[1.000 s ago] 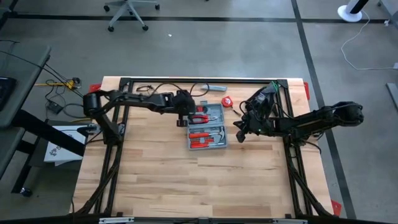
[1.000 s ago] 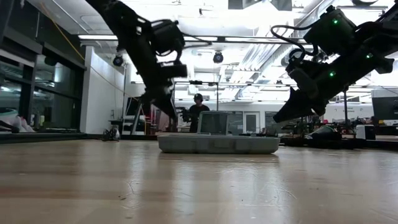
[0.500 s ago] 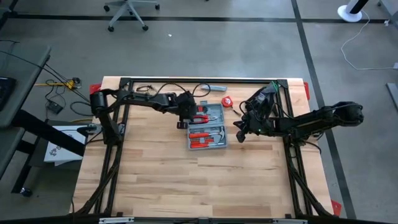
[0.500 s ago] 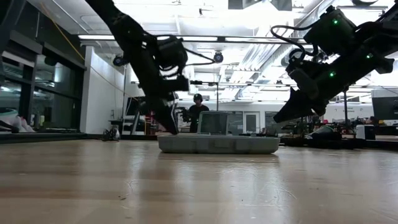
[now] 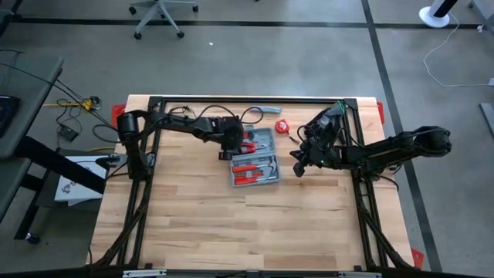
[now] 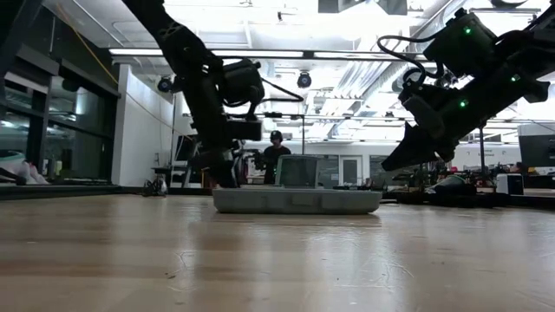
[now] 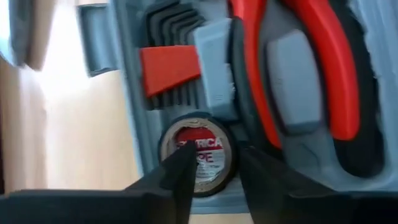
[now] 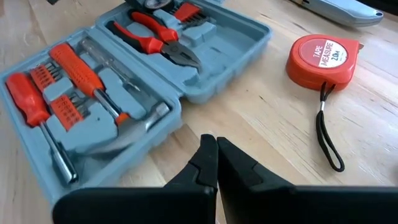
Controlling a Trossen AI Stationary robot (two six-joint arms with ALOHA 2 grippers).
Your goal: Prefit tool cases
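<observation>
Keep left gripper (image 7: 211, 163) jaws part-open, nothing held, centred over tape roll (image 7: 198, 152) in tool case (image 5: 253, 157) near worktop's (image 5: 193, 224) far edge; right gripper (image 8: 216, 152) shut, empty.

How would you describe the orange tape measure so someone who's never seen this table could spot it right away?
Find the open blue-grey tool case near the table's far edge, with red-handled tools inside. The tape measure lies on bare wood just beside it, toward the right gripper. It alone is a squarish orange block with a black wrist loop.

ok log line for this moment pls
left gripper: open over tape roll in tool case | right gripper: shut, beside case | tape measure: on table
</observation>
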